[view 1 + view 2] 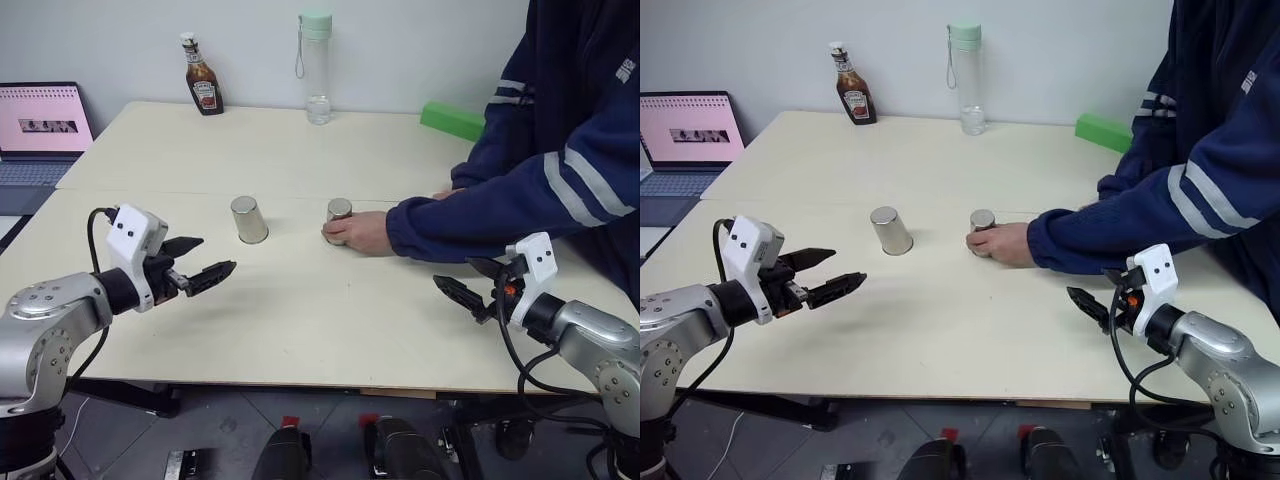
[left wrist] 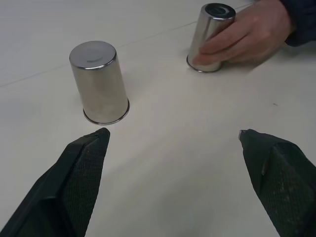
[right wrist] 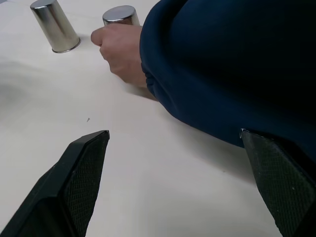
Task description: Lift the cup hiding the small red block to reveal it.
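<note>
Cream surface [image 1: 300,330] carries everything. Left pincer [image 1: 200,262] and right pincer [image 1: 462,283] hover with fingers spread wide, holding nothing. One upturned cup [image 1: 248,219] stands free at center; at its three o'clock a person's hand [image 1: 358,232] grips another cup [image 1: 339,212].

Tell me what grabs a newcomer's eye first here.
A person's hand wraps one upturned steel cup at the table's middle, with a second cup standing free to its left. The left gripper and right gripper hover open at the near edge, empty.
</note>
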You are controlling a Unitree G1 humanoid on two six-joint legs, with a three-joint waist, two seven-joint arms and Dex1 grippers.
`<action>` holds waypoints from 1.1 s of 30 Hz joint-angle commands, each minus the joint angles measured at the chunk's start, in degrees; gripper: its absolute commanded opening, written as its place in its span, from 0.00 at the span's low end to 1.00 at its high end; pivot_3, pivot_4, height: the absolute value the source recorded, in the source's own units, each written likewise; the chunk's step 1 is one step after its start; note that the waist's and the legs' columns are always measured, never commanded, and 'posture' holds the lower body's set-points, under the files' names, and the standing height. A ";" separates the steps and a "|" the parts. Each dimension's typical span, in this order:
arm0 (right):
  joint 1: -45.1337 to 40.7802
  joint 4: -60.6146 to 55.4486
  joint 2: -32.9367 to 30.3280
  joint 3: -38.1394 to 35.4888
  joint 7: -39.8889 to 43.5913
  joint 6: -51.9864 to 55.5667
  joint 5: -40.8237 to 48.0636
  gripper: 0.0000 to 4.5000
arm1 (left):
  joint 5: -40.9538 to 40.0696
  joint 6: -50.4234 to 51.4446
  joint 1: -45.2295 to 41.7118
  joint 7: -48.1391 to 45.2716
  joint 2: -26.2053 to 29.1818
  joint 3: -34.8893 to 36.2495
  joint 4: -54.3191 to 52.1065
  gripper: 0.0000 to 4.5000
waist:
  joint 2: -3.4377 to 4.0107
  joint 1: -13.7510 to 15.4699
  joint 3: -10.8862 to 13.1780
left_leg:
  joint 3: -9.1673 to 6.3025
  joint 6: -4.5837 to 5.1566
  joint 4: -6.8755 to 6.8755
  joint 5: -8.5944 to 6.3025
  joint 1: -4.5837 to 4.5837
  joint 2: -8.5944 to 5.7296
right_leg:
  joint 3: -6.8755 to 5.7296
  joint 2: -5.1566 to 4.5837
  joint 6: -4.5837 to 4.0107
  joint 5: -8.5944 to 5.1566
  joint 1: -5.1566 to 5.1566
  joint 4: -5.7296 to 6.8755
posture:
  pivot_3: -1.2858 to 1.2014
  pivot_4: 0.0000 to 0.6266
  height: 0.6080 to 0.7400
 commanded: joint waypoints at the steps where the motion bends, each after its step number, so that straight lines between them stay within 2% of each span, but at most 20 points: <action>1: -0.44 -0.74 -0.01 -0.63 0.26 -1.57 0.32 1.00 | 0.50 -1.17 -0.24 -0.01 0.99 0.81 -0.88 0.99 | 0.00 0.00 0.00 | 0.00 0.00 0.00 0.00 0.00 0.00 | 0.00 0.00 0.00 0.00 0.00 0.00 | 0.52 0.24 1.00; 16: 0.19 -0.66 -0.93 -1.19 0.56 -1.66 0.23 1.00 | -0.63 -0.72 0.04 -0.74 0.48 0.26 -2.21 0.99 | 0.00 0.00 0.00 | 0.00 0.00 0.01 0.00 0.00 0.00 | 0.00 0.00 0.00 0.00 0.00 0.01 | 0.52 0.24 1.00; 21: 1.40 0.84 -0.19 0.36 0.19 -3.99 -2.30 1.00 | -0.91 -2.35 -1.83 -2.19 -0.72 -5.02 -5.58 0.99 | -0.01 0.07 -0.01 | 0.00 0.00 0.01 0.00 0.00 -0.01 | 0.01 0.00 0.00 0.00 0.01 -0.01 | 0.52 0.24 1.00; 27: 2.17 1.62 0.61 0.62 -0.13 -5.67 -3.27 1.00 | -1.36 -2.61 -4.27 -2.05 -1.85 -6.34 -4.57 0.99 | -0.04 -0.10 -0.03 | 0.03 0.00 0.04 0.00 0.03 -0.01 | 0.03 0.00 0.01 0.01 0.03 0.03 | 0.52 0.24 1.00; 33: -2.78 10.30 4.54 2.99 -4.23 -12.16 -10.02 1.00 | -5.69 -1.22 -6.11 -4.38 -4.96 -12.96 -12.14 0.99 | -0.06 -0.07 -0.04 | 0.09 0.00 0.07 0.00 0.05 -0.02 | 0.10 0.04 0.06 0.04 0.04 0.06 | 0.52 0.24 1.00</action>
